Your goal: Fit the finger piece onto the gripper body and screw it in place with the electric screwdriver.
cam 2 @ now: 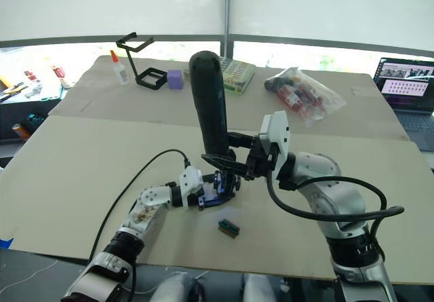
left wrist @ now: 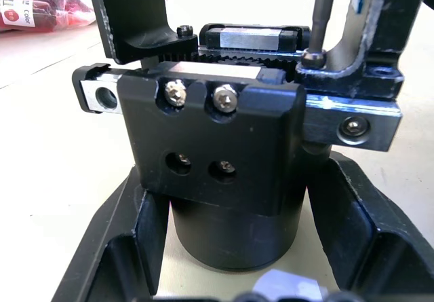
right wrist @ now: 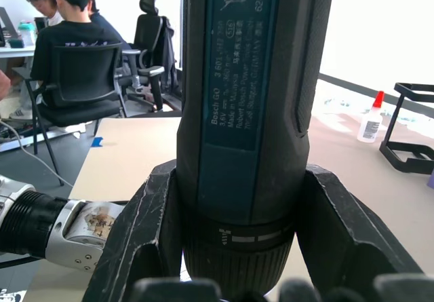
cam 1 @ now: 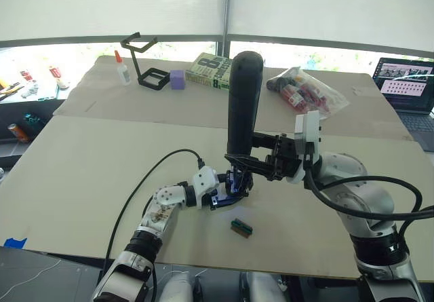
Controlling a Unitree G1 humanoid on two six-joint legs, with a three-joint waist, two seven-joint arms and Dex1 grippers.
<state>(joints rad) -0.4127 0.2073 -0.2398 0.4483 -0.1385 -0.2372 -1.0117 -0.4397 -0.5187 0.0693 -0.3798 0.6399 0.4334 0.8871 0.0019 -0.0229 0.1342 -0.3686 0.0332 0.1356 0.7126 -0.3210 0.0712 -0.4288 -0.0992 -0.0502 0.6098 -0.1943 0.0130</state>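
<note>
The right gripper [right wrist: 237, 275] is closed on the screwdriver [cam 1: 243, 102], which stands upright between its jaws, one finger on each side. The left gripper [left wrist: 230, 275] clasps the round base of the gripper body [left wrist: 224, 146] between its jaws. The metal bit [left wrist: 317, 17] comes down onto a screw [left wrist: 313, 58] on the body's top. I cannot tell where the finger piece is.

gripper body [left wrist: 224, 153] upright between pincer fingers [left wrist: 135, 248] | screwdriver bit [left wrist: 317, 17] on its screw
</note>
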